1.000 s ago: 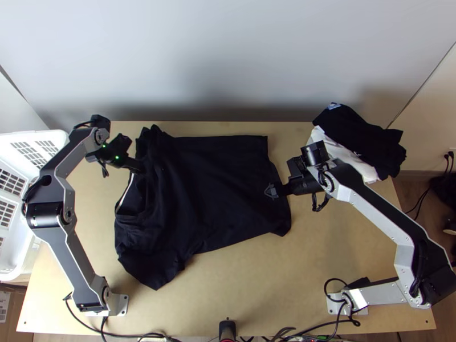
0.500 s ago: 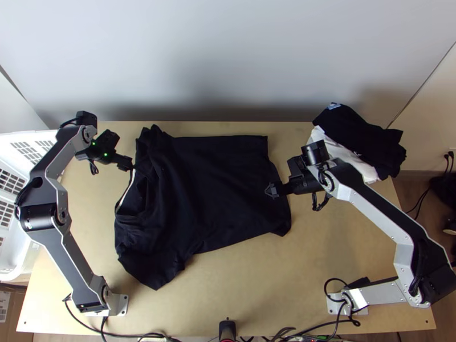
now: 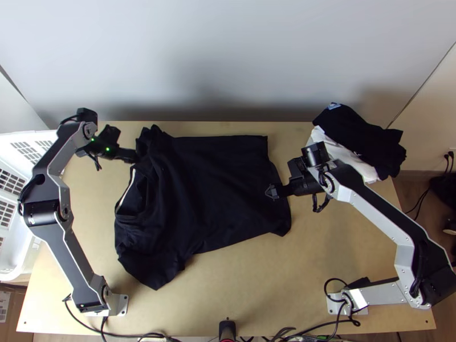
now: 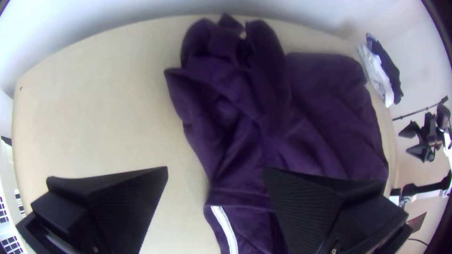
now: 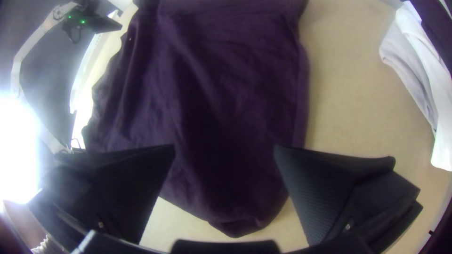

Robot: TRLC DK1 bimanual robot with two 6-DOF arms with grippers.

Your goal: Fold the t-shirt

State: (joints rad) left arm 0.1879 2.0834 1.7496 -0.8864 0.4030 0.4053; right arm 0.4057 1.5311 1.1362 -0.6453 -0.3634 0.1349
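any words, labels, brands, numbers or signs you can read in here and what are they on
No text can be read.
Pale blue patch on the dark cloth atop the pile at the far right: too small to read.
Pale label on the brown surface at the top view's lower left: too small to read.
T-shirt: no print that I can make out.

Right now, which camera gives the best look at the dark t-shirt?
The top view, because nearly the whole t-shirt and its outline show there. The left wrist view shows its bunched end and white strip closer; the right wrist view shows its smoother end.
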